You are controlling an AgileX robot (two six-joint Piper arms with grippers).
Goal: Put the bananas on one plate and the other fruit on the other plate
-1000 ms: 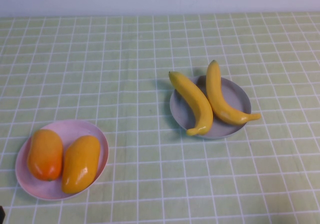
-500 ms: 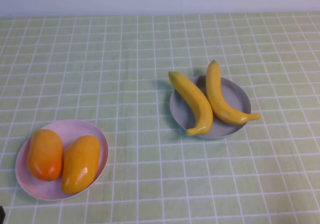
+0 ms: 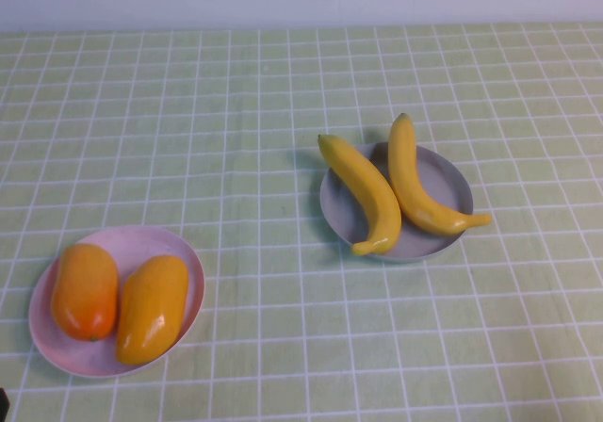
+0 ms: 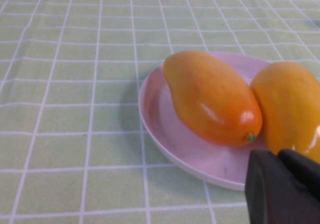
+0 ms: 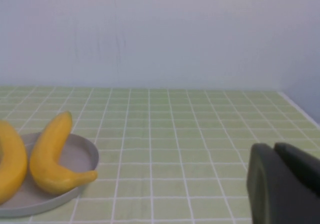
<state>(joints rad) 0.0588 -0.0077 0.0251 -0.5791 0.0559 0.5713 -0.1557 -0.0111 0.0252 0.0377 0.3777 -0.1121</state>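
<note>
**Fruit sorted onto two plates, both grippers closed and empty**

Two bananas (image 3: pixel 391 185) are seen lying side by side on the grey-blue plate (image 3: pixel 450 179), right of the table's centre in the high view. Their tips reach past the plate's rim at both the far and the near side, and the two fruits touch near their lower ends. The pale pink plate (image 3: pixel 139 243) is placed at the near left of the green checked tablecloth (image 3: pixel 236 111), well apart from the grey-blue one. On it two mango-like fruits are laid next to each other: the deeper orange mango (image 3: pixel 85 290) on the left and the yellow-orange mango (image 3: pixel 152 307) on the right, touching along their sides.

The left gripper (image 4: pixel 285 186) is seen only in its wrist view, just beside the pink plate's rim; its jaws are pressed together and nothing is held. The right gripper (image 5: pixel 282 184) is likewise closed on nothing, kept over bare cloth well apart from the bananas' plate.
</note>
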